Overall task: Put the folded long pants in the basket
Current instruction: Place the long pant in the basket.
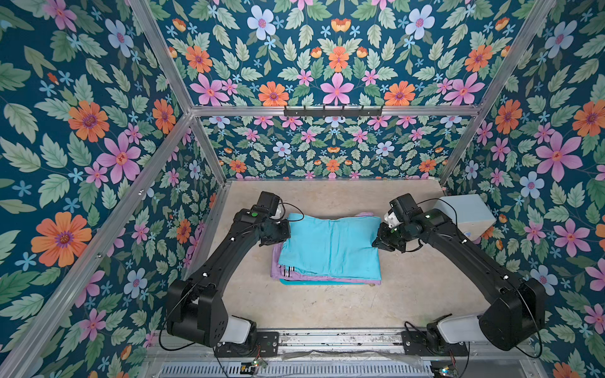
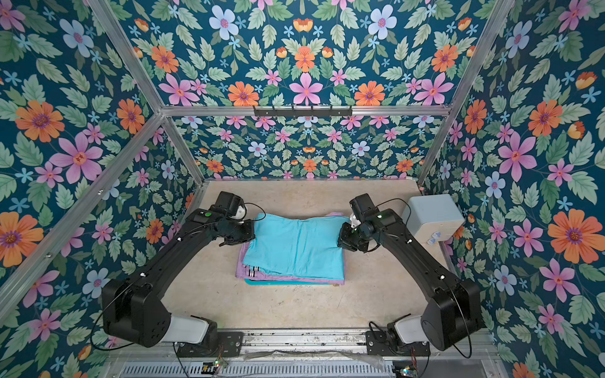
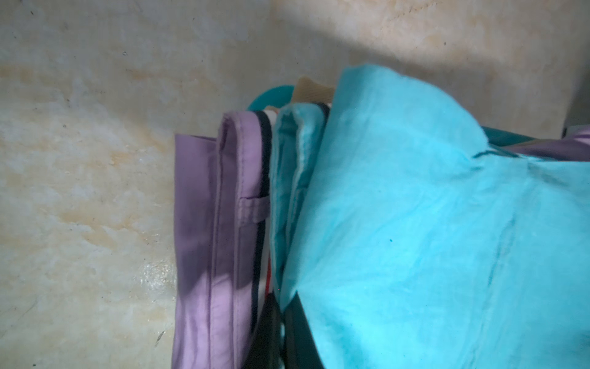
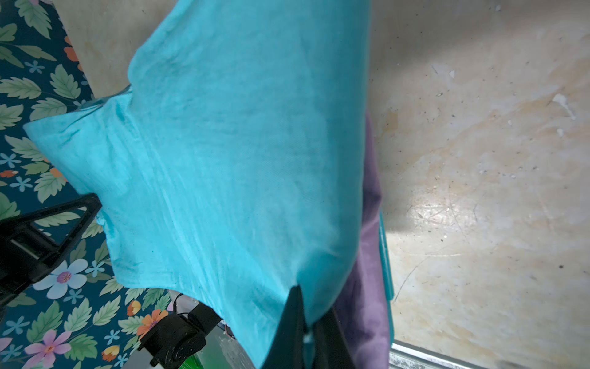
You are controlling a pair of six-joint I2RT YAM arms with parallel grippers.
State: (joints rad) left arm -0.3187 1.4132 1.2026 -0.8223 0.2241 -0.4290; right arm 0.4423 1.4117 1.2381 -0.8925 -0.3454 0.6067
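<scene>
Two grippers, one pair of pants. Left gripper (image 1: 284,238) and right gripper (image 1: 379,241) each clamped on opposite side edge of turquoise pants (image 1: 330,245). My guess: two-sided hold so fold doesn't flop open.

Pants spread over stack in basket (image 3: 258,99), only bits of teal rim peeking out. Lilac pants (image 1: 276,265) directly under, tan pants (image 3: 311,89) barely showing in left wrist view, orange pair not visible.

Turquoise cloth thin, creased, soft centre seam, far edge puffed up. Looks like only release left.
</scene>
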